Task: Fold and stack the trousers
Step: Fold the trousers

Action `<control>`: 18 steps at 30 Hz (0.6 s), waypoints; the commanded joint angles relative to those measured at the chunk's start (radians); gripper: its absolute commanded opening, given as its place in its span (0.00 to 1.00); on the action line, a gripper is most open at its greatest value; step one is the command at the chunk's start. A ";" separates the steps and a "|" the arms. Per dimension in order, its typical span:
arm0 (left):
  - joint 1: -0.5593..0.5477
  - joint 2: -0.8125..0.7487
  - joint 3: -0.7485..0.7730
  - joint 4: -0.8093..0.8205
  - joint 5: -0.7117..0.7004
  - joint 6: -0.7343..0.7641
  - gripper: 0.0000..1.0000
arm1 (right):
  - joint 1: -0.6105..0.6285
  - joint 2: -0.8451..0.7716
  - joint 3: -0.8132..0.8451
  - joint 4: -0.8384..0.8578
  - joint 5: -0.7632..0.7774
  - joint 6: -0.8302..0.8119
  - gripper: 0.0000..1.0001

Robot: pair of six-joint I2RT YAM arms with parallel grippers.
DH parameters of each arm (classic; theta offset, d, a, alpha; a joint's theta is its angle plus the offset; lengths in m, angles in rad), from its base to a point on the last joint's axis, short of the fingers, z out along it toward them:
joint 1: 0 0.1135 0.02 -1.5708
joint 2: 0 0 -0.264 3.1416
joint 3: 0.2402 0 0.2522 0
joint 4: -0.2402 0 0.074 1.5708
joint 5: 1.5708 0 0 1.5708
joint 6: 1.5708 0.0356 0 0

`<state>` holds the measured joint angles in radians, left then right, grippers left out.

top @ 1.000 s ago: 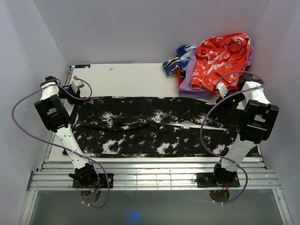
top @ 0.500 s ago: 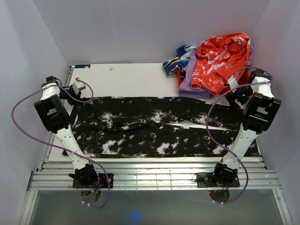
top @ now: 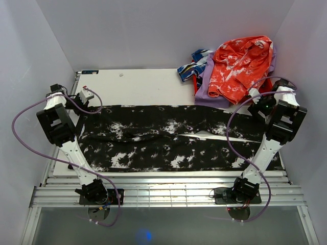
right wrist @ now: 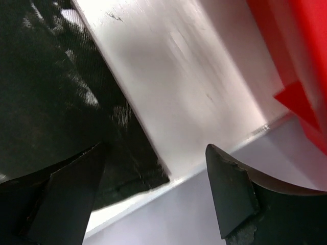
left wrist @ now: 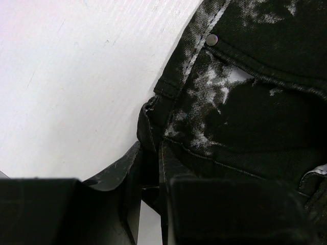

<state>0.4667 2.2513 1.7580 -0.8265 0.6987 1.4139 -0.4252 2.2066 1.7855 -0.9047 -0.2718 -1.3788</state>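
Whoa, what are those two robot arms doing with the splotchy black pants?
They are folding the trousers, which lie spread flat across the table. The left gripper pinches a waistband corner at one end. The right gripper hangs open over the other end, holding nothing. A pile of other clothes sits in the far right corner.

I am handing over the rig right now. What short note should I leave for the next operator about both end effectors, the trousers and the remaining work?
Left end effector: shut on the waist corner of the trousers, at the left side of the table.
Right end effector: open, holding nothing, over the leg end at the right side.
Trousers: spread flat at full length across the table, waist left, legs right.
Pile of other clothes: far right corner, beside the trousers.
Done: the trousers are laid out.
Left: every fold, then stacking.
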 commanded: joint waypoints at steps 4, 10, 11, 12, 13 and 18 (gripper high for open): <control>0.001 -0.078 -0.060 0.053 -0.064 0.020 0.00 | 0.000 0.067 0.000 -0.032 0.003 -0.090 0.78; 0.001 -0.108 -0.069 0.056 -0.038 -0.016 0.00 | -0.004 0.016 -0.081 -0.066 0.017 -0.138 0.08; 0.003 -0.114 -0.069 0.069 -0.033 -0.032 0.00 | -0.010 0.005 -0.072 -0.069 -0.006 -0.128 0.08; 0.003 -0.130 -0.069 0.088 -0.028 -0.091 0.00 | -0.014 -0.016 -0.060 -0.071 -0.018 -0.121 0.08; 0.004 -0.139 -0.068 0.136 -0.012 -0.128 0.00 | -0.017 -0.031 -0.032 -0.066 -0.029 -0.117 0.08; 0.050 -0.214 -0.084 0.381 0.050 -0.429 0.00 | -0.038 -0.161 0.022 0.001 -0.133 -0.051 0.08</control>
<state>0.4706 2.1807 1.6726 -0.6582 0.7063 1.1908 -0.4393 2.1849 1.7523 -0.9379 -0.3332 -1.4628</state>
